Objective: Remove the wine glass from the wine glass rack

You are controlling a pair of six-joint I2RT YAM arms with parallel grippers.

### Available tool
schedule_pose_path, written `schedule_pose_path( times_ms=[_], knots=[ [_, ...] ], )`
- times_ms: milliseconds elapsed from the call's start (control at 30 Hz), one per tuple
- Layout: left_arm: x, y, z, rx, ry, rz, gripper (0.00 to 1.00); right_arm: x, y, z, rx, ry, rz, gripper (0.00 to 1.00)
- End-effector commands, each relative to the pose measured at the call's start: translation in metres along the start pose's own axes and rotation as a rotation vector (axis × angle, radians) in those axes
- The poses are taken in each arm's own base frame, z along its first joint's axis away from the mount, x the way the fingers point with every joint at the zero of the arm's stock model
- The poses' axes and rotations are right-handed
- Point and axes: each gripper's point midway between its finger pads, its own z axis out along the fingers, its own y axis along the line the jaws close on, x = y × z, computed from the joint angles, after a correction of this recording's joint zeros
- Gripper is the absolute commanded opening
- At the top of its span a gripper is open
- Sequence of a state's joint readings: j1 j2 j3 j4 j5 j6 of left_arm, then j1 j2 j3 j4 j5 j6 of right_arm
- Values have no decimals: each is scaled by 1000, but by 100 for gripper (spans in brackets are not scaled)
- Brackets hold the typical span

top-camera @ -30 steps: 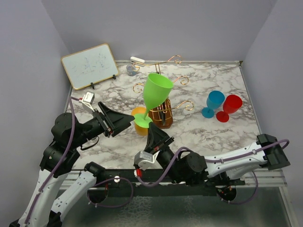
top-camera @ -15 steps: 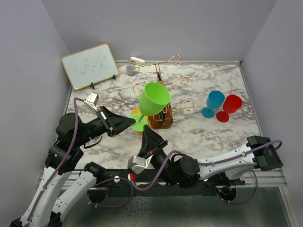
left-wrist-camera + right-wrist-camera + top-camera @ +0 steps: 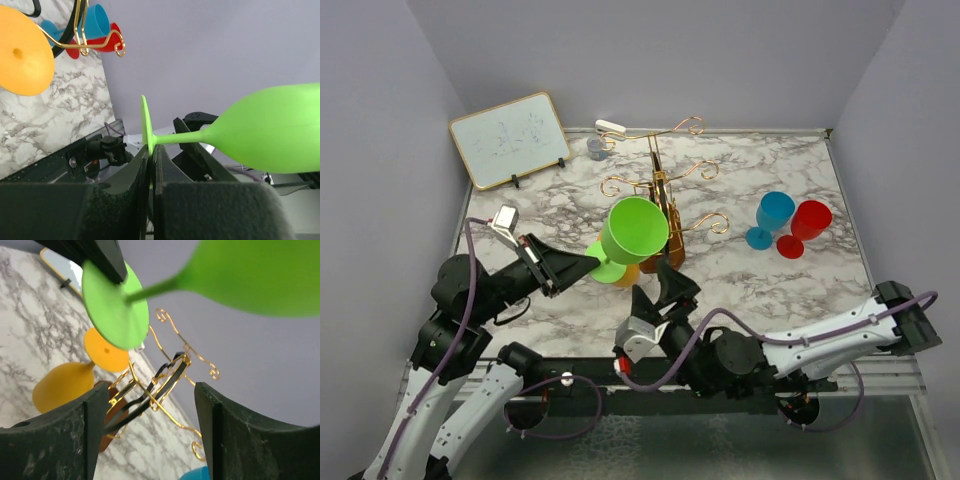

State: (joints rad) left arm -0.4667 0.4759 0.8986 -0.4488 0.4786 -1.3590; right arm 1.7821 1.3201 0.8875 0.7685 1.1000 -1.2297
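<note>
A green wine glass (image 3: 634,230) hangs tilted in the air in front of the gold wire wine glass rack (image 3: 662,190), clear of its arms. My left gripper (image 3: 588,264) is shut on the rim of its round foot (image 3: 146,125), and the bowl (image 3: 275,130) sticks out to the right. My right gripper (image 3: 661,288) stands open just below the glass, holding nothing. Between the right gripper's fingers (image 3: 150,400) I see the rack (image 3: 170,367), with the green foot (image 3: 112,310) above them. An orange glass (image 3: 625,276) hangs upside down from the rack.
A blue glass (image 3: 772,215) and a red glass (image 3: 807,225) stand on the marble table (image 3: 750,280) at the right. A small whiteboard (image 3: 510,138) leans at the back left. A small grey item (image 3: 597,148) and a white one (image 3: 610,126) lie at the back edge.
My left gripper closed on the green glass's foot. Then my right gripper opened, let the glass go and drew back. The glass sank lower and leftward, away from the rack.
</note>
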Motion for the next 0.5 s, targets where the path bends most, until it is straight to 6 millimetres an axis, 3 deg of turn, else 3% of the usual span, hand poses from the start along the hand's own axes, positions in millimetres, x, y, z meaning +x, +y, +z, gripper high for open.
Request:
schedule_pose_path(
  times_ms=[0,133,233,300,367,467],
  knots=[
    [-18,3,-18,-19,-165,26,0,33,2,-27,-75,176,197,70],
    [-30,11,-41,-52,-304,43,0,73,10,-61,-153,351,350,69],
    [-34,20,-56,-72,-374,60,0,104,1,-85,-162,496,455,67],
    [-34,30,-61,-96,-394,72,0,105,-7,-89,-170,514,493,62],
    [-32,41,-63,-127,-391,87,0,94,-19,-87,-173,502,566,50],
    [-31,52,-64,-169,-383,115,0,75,-55,-76,-135,455,728,31]
  ],
)
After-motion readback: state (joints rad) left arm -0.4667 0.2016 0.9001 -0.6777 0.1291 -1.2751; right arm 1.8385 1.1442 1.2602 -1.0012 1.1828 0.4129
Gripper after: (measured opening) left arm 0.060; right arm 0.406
